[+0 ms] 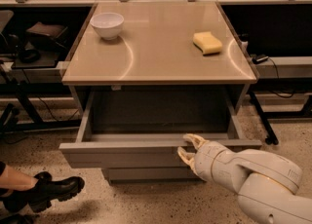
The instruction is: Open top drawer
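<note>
The top drawer (126,156) of the grey cabinet is pulled out toward me, its grey box interior showing under the beige tabletop (156,43). My gripper (190,148) is at the drawer's front edge, right of centre, one pale finger (196,140) hooked over the top lip and the other (185,157) against the front face. The white arm runs off to the lower right. A narrower lower drawer front (151,173) shows just below, closed.
A white bowl (107,25) stands at the tabletop's back left and a yellow sponge (207,42) at the back right. A person's black shoe (48,192) is on the speckled floor at lower left. Dark shelving and cables flank the cabinet on both sides.
</note>
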{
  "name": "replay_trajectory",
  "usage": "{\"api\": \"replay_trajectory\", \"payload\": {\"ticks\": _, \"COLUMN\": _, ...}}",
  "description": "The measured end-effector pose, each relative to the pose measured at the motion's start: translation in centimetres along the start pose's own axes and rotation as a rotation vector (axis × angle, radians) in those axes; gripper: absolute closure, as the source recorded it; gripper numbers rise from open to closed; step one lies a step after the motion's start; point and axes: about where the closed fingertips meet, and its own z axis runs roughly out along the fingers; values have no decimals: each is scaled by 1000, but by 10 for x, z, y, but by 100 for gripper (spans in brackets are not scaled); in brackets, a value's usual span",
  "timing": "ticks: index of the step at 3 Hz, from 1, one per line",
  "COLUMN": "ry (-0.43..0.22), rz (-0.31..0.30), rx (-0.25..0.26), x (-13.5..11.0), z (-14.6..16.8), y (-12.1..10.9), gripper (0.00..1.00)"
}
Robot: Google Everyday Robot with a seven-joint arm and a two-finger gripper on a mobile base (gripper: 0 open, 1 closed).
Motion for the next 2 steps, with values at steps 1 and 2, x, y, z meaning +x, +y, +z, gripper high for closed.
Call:
{"api": "replay_trajectory", "payload": {"ticks": 1, "ry": 0, "rz": 0, "rx": 0, "x": 0, "z": 0, "y": 0, "gripper": 100}}
{"api": "replay_trajectory", "payload": {"ticks": 2, "ry": 0, "rz": 0, "rx": 0, "x": 0, "z": 0, "y": 0, "gripper": 81}}
